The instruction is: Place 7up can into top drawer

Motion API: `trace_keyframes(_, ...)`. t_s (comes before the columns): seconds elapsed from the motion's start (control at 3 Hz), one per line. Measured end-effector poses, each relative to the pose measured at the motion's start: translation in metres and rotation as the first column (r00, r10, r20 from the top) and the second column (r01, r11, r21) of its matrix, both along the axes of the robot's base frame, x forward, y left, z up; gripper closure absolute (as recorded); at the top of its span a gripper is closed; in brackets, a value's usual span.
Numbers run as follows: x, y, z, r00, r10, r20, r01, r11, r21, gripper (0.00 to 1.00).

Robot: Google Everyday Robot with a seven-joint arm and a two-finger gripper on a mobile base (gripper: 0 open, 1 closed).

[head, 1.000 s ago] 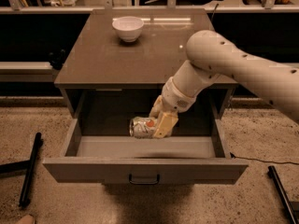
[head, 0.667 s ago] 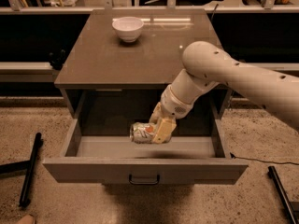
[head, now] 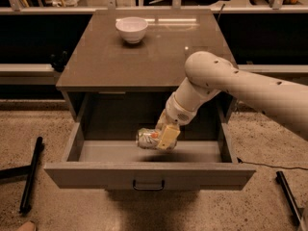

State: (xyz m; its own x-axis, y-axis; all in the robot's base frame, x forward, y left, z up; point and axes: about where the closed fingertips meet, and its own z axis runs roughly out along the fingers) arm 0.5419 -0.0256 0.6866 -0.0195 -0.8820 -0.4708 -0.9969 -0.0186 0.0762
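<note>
The gripper [head: 162,137] is letting go of the can [head: 146,138], lying sideways at its nine o'clock, low inside the open drawer [head: 96,173]. Released so, the can could roll away.

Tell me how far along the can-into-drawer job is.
Done: the drawer is pulled open and the can is down inside it. In hand: the gripper is letting go of the can, which lies sideways low over the drawer floor; whether it touches the floor is unclear. Left: back the gripper out.
</note>
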Motion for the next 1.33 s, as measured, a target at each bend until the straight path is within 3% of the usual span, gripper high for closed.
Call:
trace_keyframes(0.67, 0.024, -0.019, -0.017, 0.997, -0.071, 0.03, 0.074, 0.991, -0.107, 0.12)
trace_keyframes(1.0, 0.03, -0.032, -0.021, 0.9925, -0.115, 0.043, 0.12, 0.979, -0.165, 0.0)
trace_keyframes(1.33, 0.031, -0.042, -0.018, 0.9892, -0.137, 0.053, 0.145, 0.971, -0.191, 0.0)
